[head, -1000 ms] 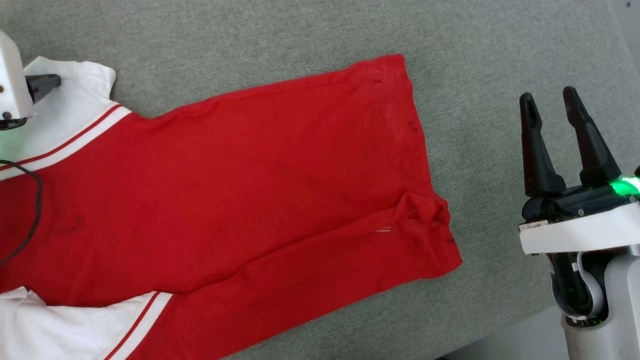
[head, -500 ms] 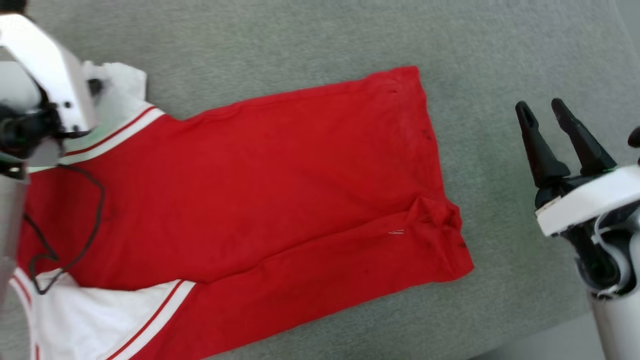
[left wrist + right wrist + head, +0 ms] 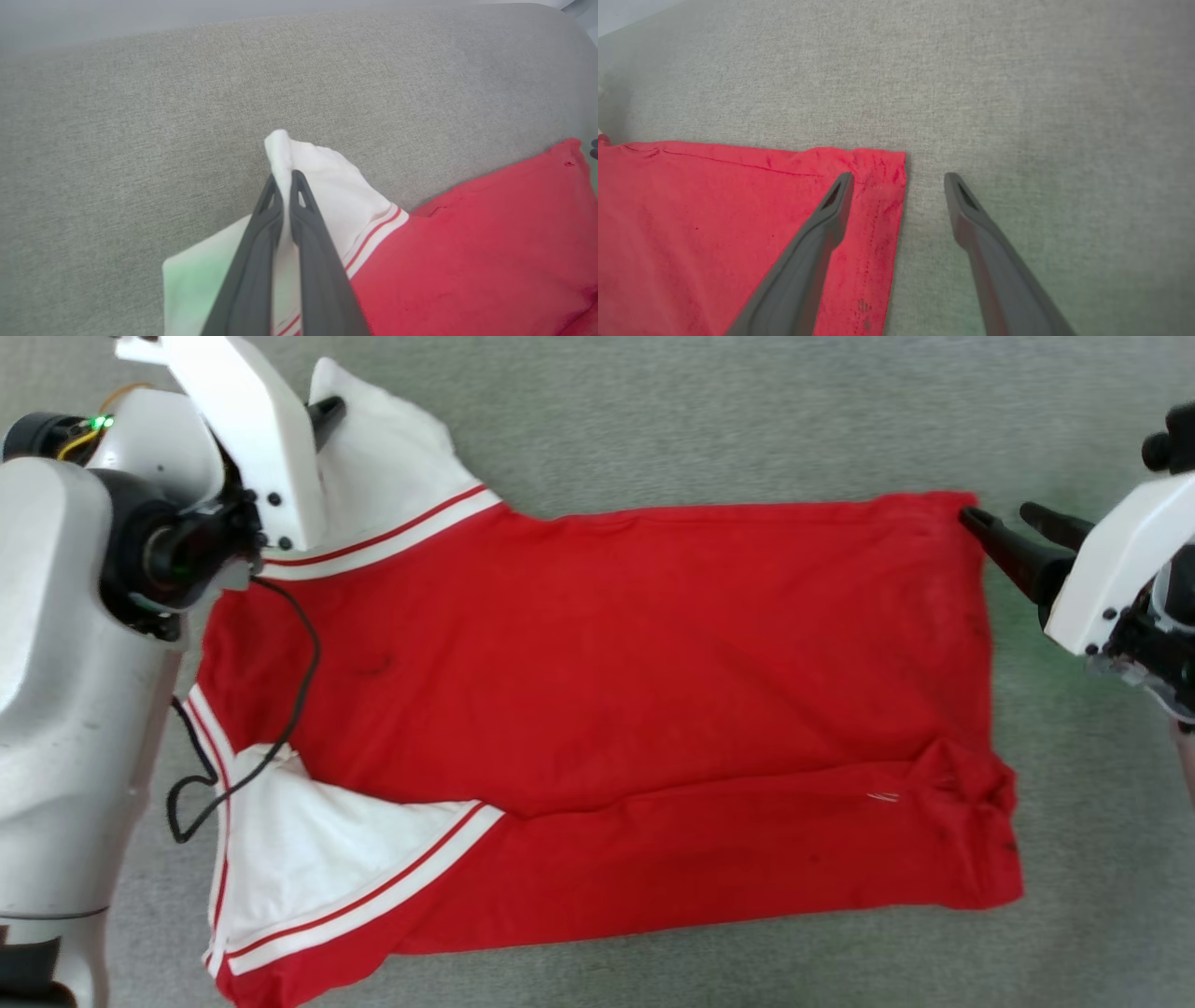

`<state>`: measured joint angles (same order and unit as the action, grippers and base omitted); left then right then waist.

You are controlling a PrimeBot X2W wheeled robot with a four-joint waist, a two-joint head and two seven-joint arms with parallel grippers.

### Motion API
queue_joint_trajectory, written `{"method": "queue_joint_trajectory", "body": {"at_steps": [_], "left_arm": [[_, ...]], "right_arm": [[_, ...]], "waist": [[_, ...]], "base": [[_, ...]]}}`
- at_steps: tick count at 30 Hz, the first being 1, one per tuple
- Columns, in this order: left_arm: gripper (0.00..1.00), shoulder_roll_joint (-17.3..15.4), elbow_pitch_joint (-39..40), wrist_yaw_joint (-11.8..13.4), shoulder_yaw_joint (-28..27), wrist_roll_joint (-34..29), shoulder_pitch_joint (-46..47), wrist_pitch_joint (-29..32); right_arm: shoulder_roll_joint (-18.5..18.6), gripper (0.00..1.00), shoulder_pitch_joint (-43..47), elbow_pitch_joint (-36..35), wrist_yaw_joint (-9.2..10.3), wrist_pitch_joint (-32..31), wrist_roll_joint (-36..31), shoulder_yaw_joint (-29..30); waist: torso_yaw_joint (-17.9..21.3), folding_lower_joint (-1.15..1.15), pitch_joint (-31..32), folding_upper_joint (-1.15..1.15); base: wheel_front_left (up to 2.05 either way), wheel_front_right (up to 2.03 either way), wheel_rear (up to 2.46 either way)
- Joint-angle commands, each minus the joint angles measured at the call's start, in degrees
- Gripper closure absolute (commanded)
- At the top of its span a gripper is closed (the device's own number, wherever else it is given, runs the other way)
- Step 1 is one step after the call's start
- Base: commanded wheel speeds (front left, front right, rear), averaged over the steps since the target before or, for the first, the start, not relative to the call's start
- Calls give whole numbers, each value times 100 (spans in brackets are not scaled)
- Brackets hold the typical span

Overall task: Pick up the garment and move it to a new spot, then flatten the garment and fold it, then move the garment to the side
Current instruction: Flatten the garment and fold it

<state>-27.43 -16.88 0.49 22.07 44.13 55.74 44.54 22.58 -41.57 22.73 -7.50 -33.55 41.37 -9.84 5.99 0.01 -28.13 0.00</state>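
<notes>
Grey woven fabric surface (image 3: 653, 420) lay under everything, texture even and plain. Far edge rounded in left wrist view, pale blurred strip (image 3: 140, 18) beyond. Light soft, faint green tint in patches.

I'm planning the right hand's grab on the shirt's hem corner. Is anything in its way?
Nothing visible. The open right hand straddles the hem corner of the red jersey T-shirt, one finger over the cloth, the other over the grey upholstery.

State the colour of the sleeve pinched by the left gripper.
White sleeve, edged with red-and-white striped trim; clearest in the left wrist view.
</notes>
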Motion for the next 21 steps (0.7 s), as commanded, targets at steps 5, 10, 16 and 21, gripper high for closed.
{"method": "queue_joint_trajectory", "body": {"at_steps": [5,10,16,21], "left_arm": [[100,167,52,-83,114,-68,133,-141],[100,221,31,-150,189,-111,155,-250],[100,233,-60,-230,197,-99,131,-409],[100,221,-146,-280,118,-53,-33,-667]], "right_arm": [[20,0,-436,590,2,-539,-79,-141],[-112,60,-381,1179,4,-1445,-104,-460],[-75,100,-508,1222,2,-1685,-184,-494],[136,100,-725,760,2,-1128,-253,-258]], "waist": [[-367,-1,-253,0],[-476,-1,-281,0],[-499,-1,-188,0],[-502,-1,88,0]], "base": [[0,0,0],[0,0,0],[0,0,0],[0,0,0]]}}
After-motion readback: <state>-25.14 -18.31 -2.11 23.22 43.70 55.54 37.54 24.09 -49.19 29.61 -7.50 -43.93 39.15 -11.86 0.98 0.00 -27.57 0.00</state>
